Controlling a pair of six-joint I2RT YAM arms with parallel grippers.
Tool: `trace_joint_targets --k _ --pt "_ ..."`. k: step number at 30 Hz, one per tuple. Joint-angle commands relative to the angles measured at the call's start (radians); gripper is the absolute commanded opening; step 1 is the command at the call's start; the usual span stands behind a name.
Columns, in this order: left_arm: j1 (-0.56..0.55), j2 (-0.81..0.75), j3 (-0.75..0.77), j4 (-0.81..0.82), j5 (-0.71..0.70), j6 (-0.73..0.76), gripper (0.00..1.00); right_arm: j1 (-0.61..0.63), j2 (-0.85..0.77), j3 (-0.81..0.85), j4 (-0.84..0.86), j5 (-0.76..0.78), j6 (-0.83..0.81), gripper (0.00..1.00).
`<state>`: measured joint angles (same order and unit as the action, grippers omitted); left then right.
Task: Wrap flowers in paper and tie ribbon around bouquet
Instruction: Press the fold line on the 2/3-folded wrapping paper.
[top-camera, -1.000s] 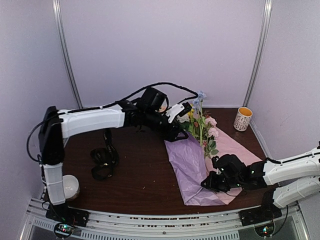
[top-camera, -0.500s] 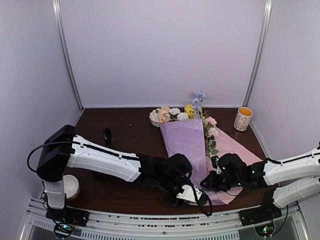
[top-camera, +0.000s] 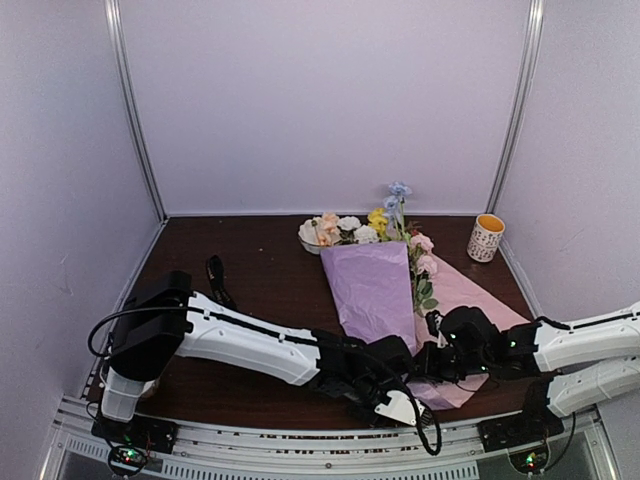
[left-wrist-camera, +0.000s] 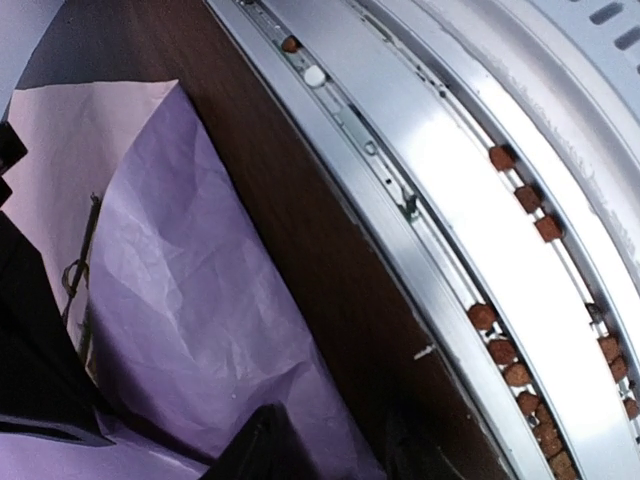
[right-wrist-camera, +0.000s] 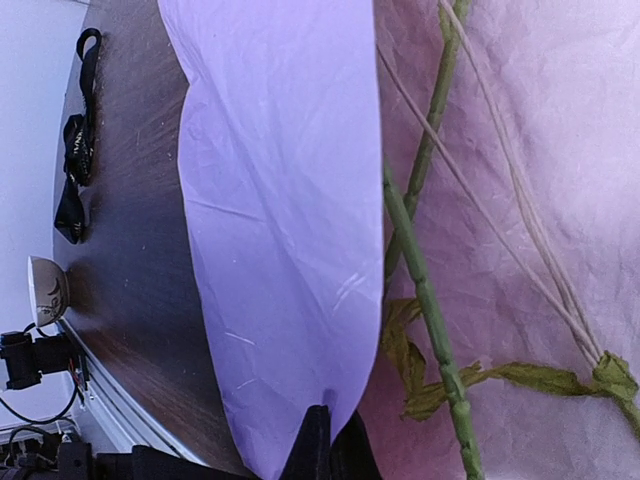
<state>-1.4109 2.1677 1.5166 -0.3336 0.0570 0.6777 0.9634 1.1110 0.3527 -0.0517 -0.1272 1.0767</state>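
Lilac creased paper (top-camera: 372, 290) overlaps thin-stemmed flowers (top-camera: 350, 228).

no readable text, labels, brands or numbers anywhere, pattern on the mug (top-camera: 486, 238) too small to make out

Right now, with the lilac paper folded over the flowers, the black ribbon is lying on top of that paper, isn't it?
Not quite: the black ribbon is not on the lilac paper. It lies on the bare wooden table, well apart from the sheet, as the right wrist view shows. The paper is indeed folded over the flowers.
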Motion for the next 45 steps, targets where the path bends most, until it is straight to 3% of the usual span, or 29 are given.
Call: trace_joint_targets --k 1,14,20,25,29,33,45 --pt "0.003 0.074 0.073 -0.156 -0.051 0.036 0.41 0.0 -0.05 -0.002 -0.09 0.057 0.001 0.0" --pt "0.04 0.07 0.045 -0.288 0.004 0.043 0.36 -0.001 -0.098 0.035 -0.297 0.165 0.0 0.0" --pt "0.058 0.061 0.043 -0.292 0.033 0.033 0.34 -0.002 -0.027 -0.03 -0.216 0.146 0.031 0.0" --pt "0.069 -0.037 -0.001 -0.235 0.086 0.016 0.35 -0.002 0.038 -0.079 -0.135 0.143 0.065 0.0" --pt "0.147 -0.087 -0.002 -0.15 0.233 -0.089 0.35 0.0 0.067 -0.098 -0.089 0.122 0.099 0.0" --pt "0.181 -0.077 0.054 -0.068 0.171 -0.181 0.36 0.005 0.066 -0.075 -0.113 0.13 0.097 0.0" --pt "0.202 0.029 0.171 -0.045 0.094 -0.264 0.39 0.01 0.057 -0.084 -0.091 0.116 0.13 0.0"
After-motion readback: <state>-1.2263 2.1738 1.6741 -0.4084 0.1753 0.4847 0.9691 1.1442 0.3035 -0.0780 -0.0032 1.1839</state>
